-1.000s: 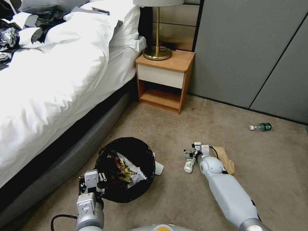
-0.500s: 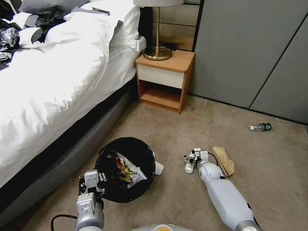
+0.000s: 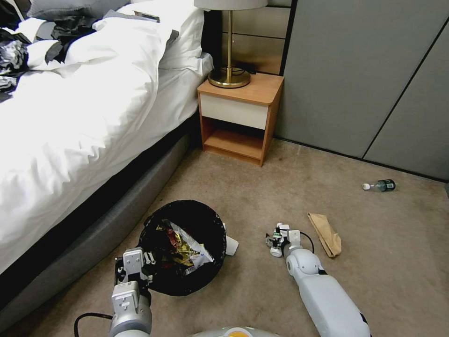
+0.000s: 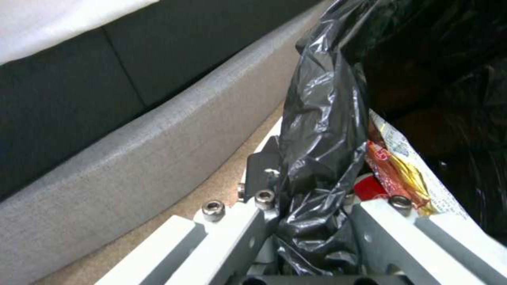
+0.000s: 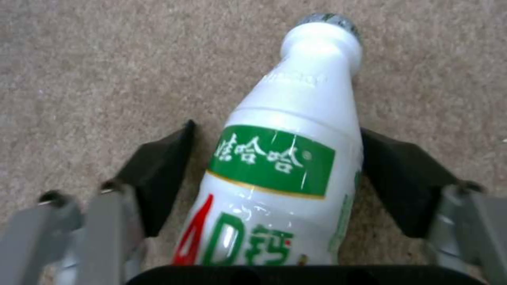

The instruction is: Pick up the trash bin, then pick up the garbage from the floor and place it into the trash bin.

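The trash bin [image 3: 161, 281], lined with a black bag [image 4: 322, 130], stands by the bed with snack wrappers [image 3: 184, 245] inside. My left gripper [image 3: 134, 270] [image 4: 311, 206] is shut on its near rim, with bag plastic pinched between the fingers. Garbage lies on the carpet. A small white bottle [image 3: 276, 251] [image 5: 296, 118] with a green label lies between the fingers of my right gripper [image 3: 278, 238] [image 5: 277, 158], which is open and straddles it; a gap shows beside one finger [image 5: 158, 174]. A brown paper bag [image 3: 326, 228] lies just right of it. A white tissue [image 3: 231, 245] touches the bin.
A second small bottle [image 3: 380, 186] lies far right near the grey wall panels [image 3: 365, 79]. The bed [image 3: 84, 121] and its grey base [image 3: 93, 238] run along the left. A wooden nightstand [image 3: 241, 117] with a brass lamp [image 3: 229, 77] stands beyond. Open carpet lies between.
My right gripper has drawn back toward me and come down over the white bottle, which now sits between its fingers. The left gripper and the bin have not moved.
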Controlling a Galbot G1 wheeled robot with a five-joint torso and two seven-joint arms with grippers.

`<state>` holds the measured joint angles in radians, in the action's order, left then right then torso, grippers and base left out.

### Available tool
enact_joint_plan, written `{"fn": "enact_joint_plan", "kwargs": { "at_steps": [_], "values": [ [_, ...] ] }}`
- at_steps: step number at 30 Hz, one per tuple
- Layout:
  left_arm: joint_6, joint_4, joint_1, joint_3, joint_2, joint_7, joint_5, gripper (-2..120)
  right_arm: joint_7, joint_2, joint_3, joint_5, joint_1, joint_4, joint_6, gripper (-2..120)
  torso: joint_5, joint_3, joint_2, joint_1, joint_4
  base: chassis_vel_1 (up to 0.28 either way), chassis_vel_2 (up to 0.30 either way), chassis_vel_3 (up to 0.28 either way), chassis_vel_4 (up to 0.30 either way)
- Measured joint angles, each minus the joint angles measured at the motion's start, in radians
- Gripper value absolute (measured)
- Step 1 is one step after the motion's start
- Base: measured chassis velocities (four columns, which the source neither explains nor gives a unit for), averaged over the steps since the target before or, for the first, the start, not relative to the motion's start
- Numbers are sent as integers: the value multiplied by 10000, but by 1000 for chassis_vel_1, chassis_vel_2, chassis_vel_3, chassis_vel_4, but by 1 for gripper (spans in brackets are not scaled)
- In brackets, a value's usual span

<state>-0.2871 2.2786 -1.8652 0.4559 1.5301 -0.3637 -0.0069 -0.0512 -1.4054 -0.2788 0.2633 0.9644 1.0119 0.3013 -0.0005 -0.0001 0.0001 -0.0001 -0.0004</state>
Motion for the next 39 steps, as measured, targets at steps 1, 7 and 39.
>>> {"fn": "enact_joint_plan", "kwargs": {
  "at_steps": [1,7,39],
  "values": [
    [0,0,0,0,0,0,0,1,-10,8,0,-1,11,29,-16,65,3,0,0,0,2,0,0,0,0],
    [0,0,0,0,0,0,0,1,-18,82,0,2,62,150,-102,43,9,1,0,0,7,0,0,0,0],
    [0,0,0,0,0,0,0,1,2177,1108,824,697,959,7847,-4110,37,3,1,-1,0,5,0,0,0,0]
  ]
}}
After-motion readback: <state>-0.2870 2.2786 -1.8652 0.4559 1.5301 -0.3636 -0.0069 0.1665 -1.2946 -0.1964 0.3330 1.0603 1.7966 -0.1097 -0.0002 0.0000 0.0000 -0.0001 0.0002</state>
